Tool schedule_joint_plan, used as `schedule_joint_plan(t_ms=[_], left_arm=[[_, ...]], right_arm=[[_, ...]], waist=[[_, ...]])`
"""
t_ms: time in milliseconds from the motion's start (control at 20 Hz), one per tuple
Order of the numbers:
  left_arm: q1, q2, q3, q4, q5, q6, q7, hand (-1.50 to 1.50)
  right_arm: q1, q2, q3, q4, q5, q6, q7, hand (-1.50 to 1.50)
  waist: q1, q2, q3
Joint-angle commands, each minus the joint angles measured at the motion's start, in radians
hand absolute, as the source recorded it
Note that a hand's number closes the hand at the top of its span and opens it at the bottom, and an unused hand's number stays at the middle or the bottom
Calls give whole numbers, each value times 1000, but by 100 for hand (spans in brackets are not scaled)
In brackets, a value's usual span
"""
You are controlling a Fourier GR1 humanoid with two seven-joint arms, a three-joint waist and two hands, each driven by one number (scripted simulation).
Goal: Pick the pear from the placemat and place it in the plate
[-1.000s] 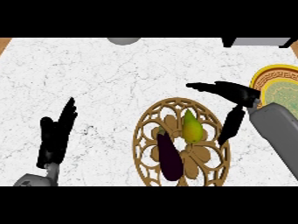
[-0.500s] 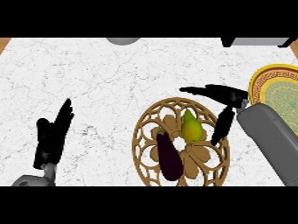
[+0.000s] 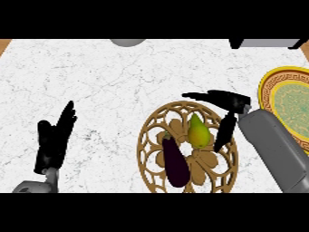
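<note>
The pear [image 3: 197, 132] stands stem-up on the round wooden placemat [image 3: 154, 136], right of its middle, with a dark eggplant [image 3: 174, 159] lying just beside it to the left and lower. The two are close enough that any grasp probably has to come from the pear's free right side, and that is where the right hand [image 3: 228, 105] is. It hangs over the placemat's upper right rim, spread wide, its fingers [image 3: 207, 96] pointing left above the pear's stem and its thumb [image 3: 225, 132] reaching down along the pear's right flank. Nothing is closed on the fruit yet; whether the thumb touches it I cannot tell. This wide opening looks like the setup for bracketing the pear from above and from the side, which keeps the hand clear of the eggplant.

The plate [image 3: 272, 89], yellow-rimmed with a green centre, sits at the right edge of the table [image 3: 89, 81], just beyond the right forearm, so the carry will be short once the pear is lifted.

The left hand [image 3: 53, 141] rests at the lower left, fingers straight and up, holding nothing and well apart from the placemat.
</note>
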Motion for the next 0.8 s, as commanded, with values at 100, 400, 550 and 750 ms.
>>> schedule_joint_plan(t_ms=[100, 400, 550, 750], left_arm=[[-12, -51, -4, 13, -50, 11, 13, 0], [59, -52, 20, -7, -51, -22, -56, 0], [-8, -18, 47, -69, -33, -40, 80, 0], [36, -76, 35, -35, -77, -23, -15, 0]], right_arm=[[10, 48, -4, 67, 111, -25, -63, -150], [1, 84, -1, 49, 180, -49, -110, 150], [29, 83, 5, 126, 237, -162, -242, 150], [11, 88, -48, 73, 270, -145, -198, 150]], waist=[[0, 1, 0], [0, 0, 0], [3, 1, 1], [-1, 0, 0]])
